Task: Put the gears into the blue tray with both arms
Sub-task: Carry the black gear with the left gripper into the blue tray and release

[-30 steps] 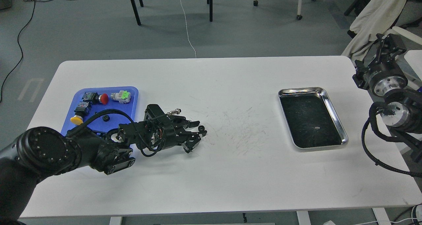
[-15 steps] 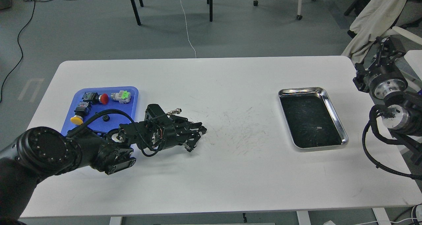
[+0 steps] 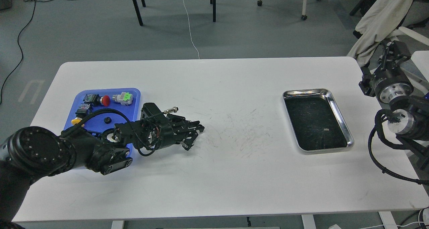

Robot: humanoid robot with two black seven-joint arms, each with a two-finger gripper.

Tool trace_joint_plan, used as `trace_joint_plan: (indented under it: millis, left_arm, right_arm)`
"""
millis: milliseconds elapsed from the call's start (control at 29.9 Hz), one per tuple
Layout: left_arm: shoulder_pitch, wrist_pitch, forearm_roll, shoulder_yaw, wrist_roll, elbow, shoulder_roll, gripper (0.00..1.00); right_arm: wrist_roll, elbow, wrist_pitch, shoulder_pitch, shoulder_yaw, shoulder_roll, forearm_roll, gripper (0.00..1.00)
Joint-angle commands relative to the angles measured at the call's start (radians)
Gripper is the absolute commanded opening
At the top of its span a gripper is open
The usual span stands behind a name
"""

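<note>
The left claw point(image 3: 196, 130), apparently closed on a gear not clearly seen, is held just right of the blue tray point(image 3: 134, 98), where one gear point(image 3: 107, 119) lies; carrying left is judged next.

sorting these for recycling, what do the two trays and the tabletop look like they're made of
Blue tray: looks like plastic; solid colour, matte, soft rounded corners.
Steel tray: metal, probably stainless; mirror-bright rolled rim, with a dark, scratched inside.
Tabletop: smooth white surface, likely laminate, with fine scuff marks near the middle; the core cannot be told.
</note>
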Motion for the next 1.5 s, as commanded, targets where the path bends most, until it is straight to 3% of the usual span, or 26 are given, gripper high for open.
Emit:
trace_joint_plan:
  millis: [0,334,602,969,1337,1471]
  left_arm:
    - [-0.011,0.0,0.0,-0.022,0.0,-0.004,0.047,0.09]
    - [-0.059,0.0,0.012,-0.044,0.0,-0.031,0.28,0.08]
    - [-0.039,0.0,0.089,-0.035,0.0,-0.18,0.464,0.09]
    - [0.073,0.0,0.112,-0.047,0.0,-0.185,0.524,0.09]
    - [0.076,0.0,0.109,-0.056,0.0,-0.238,0.556,0.09]
    - [0.076,0.0,0.101,-0.071,0.0,-0.24,0.556,0.18]
  right_arm:
    - [0.0,-0.005,0.001,0.0,0.001,0.008,0.0,0.97]
    - [-0.002,-0.005,0.001,0.0,0.001,0.017,-0.016,0.97]
    - [-0.002,-0.007,0.002,-0.002,-0.001,0.024,-0.023,0.97]
    - [-0.005,-0.005,0.002,-0.005,-0.001,0.024,-0.043,0.97]
    - [-0.006,-0.005,0.002,-0.006,-0.001,0.024,-0.059,0.97]
    - [-0.006,-0.004,0.004,-0.006,-0.001,0.025,-0.059,0.97]
